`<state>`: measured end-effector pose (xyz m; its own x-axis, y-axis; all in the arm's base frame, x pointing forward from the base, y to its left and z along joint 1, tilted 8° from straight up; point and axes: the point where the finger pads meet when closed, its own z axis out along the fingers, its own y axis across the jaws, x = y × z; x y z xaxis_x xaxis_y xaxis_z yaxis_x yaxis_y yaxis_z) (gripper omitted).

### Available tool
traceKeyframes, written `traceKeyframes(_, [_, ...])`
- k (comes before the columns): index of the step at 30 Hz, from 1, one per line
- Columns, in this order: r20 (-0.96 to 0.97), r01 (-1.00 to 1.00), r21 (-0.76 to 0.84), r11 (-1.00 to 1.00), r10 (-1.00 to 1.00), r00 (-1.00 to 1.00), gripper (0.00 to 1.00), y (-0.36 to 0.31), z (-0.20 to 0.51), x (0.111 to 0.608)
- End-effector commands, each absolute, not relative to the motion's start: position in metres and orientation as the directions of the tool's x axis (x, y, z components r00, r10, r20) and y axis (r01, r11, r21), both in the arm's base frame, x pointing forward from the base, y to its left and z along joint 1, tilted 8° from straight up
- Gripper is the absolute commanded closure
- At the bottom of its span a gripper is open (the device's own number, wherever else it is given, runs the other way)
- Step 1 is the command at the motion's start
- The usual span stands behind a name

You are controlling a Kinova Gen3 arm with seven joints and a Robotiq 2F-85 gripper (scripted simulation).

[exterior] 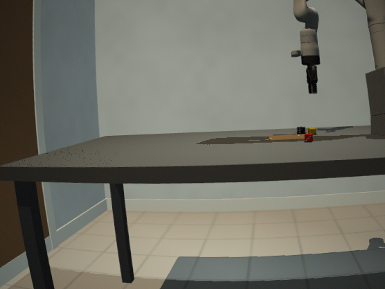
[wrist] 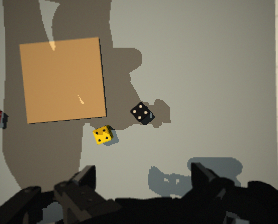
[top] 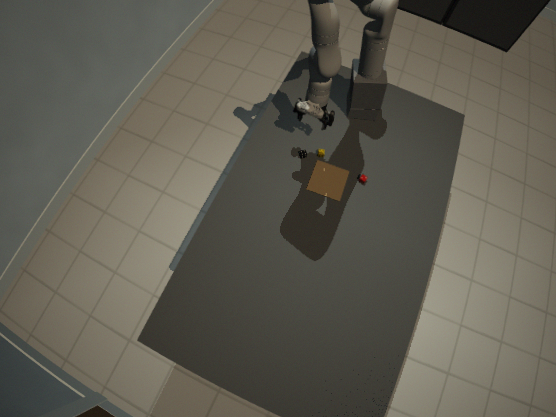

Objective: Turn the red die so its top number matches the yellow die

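The red die (top: 363, 178) lies on the dark table just off the right edge of the tan mat (top: 327, 180), not on it. It also shows in the exterior view (exterior: 308, 138) and as a sliver at the left edge of the wrist view (wrist: 2, 119). The yellow die (top: 321, 152) lies on the table by the mat's far corner; in the wrist view (wrist: 102, 135) its top seems to show four pips. My gripper (exterior: 312, 91) hangs open and empty high above the table, over the area behind the dice. Its fingers frame the bottom of the wrist view (wrist: 145, 182).
A black die (wrist: 142, 113) lies beside the yellow die, apart from it, with four pips up. The mat (wrist: 62, 80) lies flat. The arm's base block (top: 367, 93) stands at the table's far end. The table's left edge runs some way from the dice.
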<state>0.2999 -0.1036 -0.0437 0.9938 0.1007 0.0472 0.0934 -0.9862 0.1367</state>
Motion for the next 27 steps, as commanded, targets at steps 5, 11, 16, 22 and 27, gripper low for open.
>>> traceKeyframes(5, [0.046, 0.092, 0.136, -0.986, 0.099, 0.994, 0.0, -0.106, -0.06, 0.3])
traceKeyframes(11, [0.046, 0.092, 0.136, -0.986, 0.099, 0.994, 0.0, -0.109, -0.082, 0.302])
traceKeyframes(16, [0.046, 0.092, 0.136, -0.986, 0.099, 0.994, 0.0, -0.113, -0.113, 0.303])
traceKeyframes(22, [0.046, 0.092, 0.136, -0.986, 0.099, 0.994, 0.0, -0.117, -0.14, 0.305])
traceKeyframes(27, [0.046, 0.092, 0.136, -0.986, 0.099, 0.994, 0.0, -0.117, -0.145, 0.305])
